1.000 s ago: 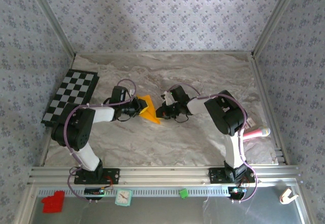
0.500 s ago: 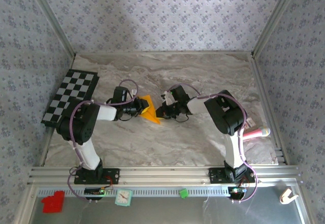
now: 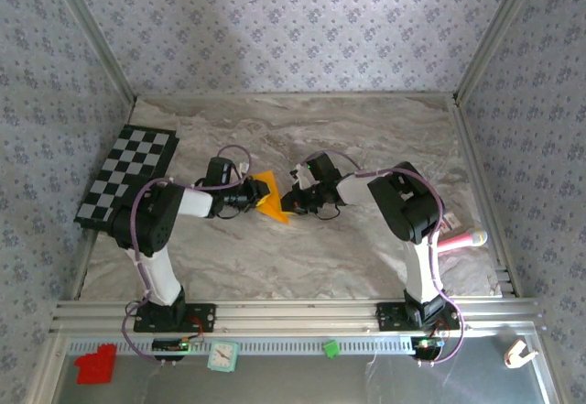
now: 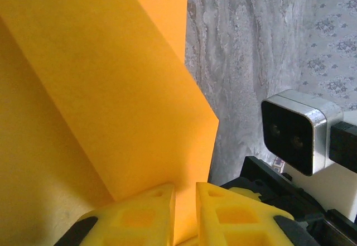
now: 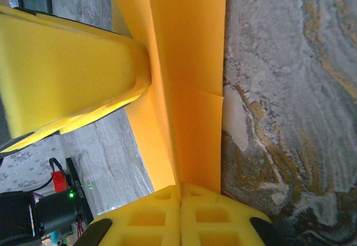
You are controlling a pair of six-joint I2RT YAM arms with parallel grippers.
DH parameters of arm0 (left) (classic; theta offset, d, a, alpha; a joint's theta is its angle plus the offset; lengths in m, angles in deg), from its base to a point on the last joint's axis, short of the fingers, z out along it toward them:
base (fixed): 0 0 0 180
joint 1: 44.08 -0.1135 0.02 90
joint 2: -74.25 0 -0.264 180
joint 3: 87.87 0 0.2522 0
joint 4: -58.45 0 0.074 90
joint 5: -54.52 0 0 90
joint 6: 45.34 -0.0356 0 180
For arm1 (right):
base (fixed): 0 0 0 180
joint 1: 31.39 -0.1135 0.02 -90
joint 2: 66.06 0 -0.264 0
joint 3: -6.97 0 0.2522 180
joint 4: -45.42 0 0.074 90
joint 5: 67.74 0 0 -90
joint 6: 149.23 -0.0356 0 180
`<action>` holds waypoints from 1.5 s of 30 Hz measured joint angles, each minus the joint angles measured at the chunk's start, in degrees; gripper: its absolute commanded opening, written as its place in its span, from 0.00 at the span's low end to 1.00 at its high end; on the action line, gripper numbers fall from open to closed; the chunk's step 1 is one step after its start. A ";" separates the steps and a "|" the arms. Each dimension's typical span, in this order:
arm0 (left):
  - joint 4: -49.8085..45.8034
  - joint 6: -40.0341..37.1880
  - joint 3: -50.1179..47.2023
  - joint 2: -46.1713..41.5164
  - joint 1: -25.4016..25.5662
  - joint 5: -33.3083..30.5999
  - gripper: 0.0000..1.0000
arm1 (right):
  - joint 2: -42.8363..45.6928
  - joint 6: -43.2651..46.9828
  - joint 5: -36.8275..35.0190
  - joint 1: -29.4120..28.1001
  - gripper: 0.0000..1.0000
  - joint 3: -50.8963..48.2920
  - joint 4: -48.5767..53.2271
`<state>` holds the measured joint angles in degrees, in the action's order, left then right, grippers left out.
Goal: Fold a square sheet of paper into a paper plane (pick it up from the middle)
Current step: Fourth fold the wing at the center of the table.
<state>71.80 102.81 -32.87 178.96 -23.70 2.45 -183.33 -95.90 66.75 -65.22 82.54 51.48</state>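
the face of a small clock-like piece (image 3: 222,356) on the near rail (image 3: 302,312) is too small to read.

the table (image 3: 366,129) has a wrinkled, marbled grey-and-beige cover. it is boxed in by walls (image 3: 275,28) of pale floral wallpaper with aluminium posts at the corners. a black-and-white checkered mat (image 3: 128,173) lies at the far left of the table. a pink item (image 3: 462,238) lies by the right edge. along the near ledge sit a red block (image 3: 95,365), a small green block (image 3: 330,349) and a white clip-like piece (image 3: 519,353).

the left arm (image 3: 151,230) rises from its base at the near left and bends at the elbow. its forearm runs right toward the middle of the table. the right arm (image 3: 412,207) mirrors it from the near right, with its forearm running left. the two wrists face each other across the orange paper (image 3: 268,195), which is creased into a pointed shape with layered flaps and sits in the middle of the table between them.

the left gripper (image 4: 185,187) has its yellow fingers drawn nearly together, with the paper's face showing through the thin slit between them; it presses against the left side of the sheet. the right gripper (image 5: 180,186) has its fingers pressed flat together on a fold of the paper at its right side. in the right wrist view one broad yellow finger of the left gripper lies against the paper just beyond that fold.
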 measured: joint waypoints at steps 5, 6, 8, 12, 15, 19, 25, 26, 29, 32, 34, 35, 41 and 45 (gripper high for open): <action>0.02 0.00 0.00 0.76 0.00 -0.02 0.18 | -0.13 0.00 0.26 0.07 0.07 0.20 0.31; 0.04 -0.02 0.00 0.94 0.00 -0.02 0.18 | -0.17 0.00 0.35 0.11 0.07 0.26 0.39; 0.11 -0.02 0.11 1.27 0.00 0.09 0.18 | -0.17 0.00 0.35 0.11 0.07 0.28 0.48; 0.15 -0.02 0.37 1.53 0.00 0.22 0.18 | -0.22 0.00 0.37 0.13 0.08 0.39 0.70; 0.11 -0.04 0.42 1.53 0.00 0.20 0.18 | -0.24 -0.02 0.52 0.15 0.10 0.52 0.85; 0.04 -0.26 0.42 1.55 0.00 0.17 0.18 | -0.26 0.02 0.61 0.15 0.13 1.07 1.77; -0.02 -0.66 0.42 1.55 0.00 0.20 0.18 | -0.24 1.84 0.26 -0.07 0.15 2.56 4.66; -0.02 -0.66 0.42 1.55 0.00 0.20 0.18 | -0.24 2.21 0.22 -0.07 0.15 2.67 4.96; -0.02 -0.66 0.42 1.55 0.00 0.20 0.18 | -0.15 3.34 -0.11 -0.15 0.15 3.17 6.10; -0.02 -0.66 0.42 1.55 0.00 0.20 0.18 | -0.09 4.55 -0.72 -0.28 0.16 3.78 7.54; -0.02 -0.63 0.42 1.53 0.00 0.20 0.18 | -0.09 5.25 -1.44 -0.39 0.16 4.46 8.92; 0.00 -0.63 0.42 1.53 0.00 0.20 0.18 | -0.09 5.57 -1.75 -0.39 0.16 4.76 9.51; 0.24 0.02 0.31 1.53 0.00 0.20 0.18 | -0.15 7.63 -5.29 -0.59 0.16 7.43 13.62; 0.59 0.48 0.20 1.53 0.00 0.20 0.18 | -0.17 8.66 -7.28 -0.81 0.17 8.52 15.23</action>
<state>72.40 103.29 -32.68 180.49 -23.70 2.65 -183.51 -87.24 59.47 -66.03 91.06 66.71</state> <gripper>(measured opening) 0.178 0.168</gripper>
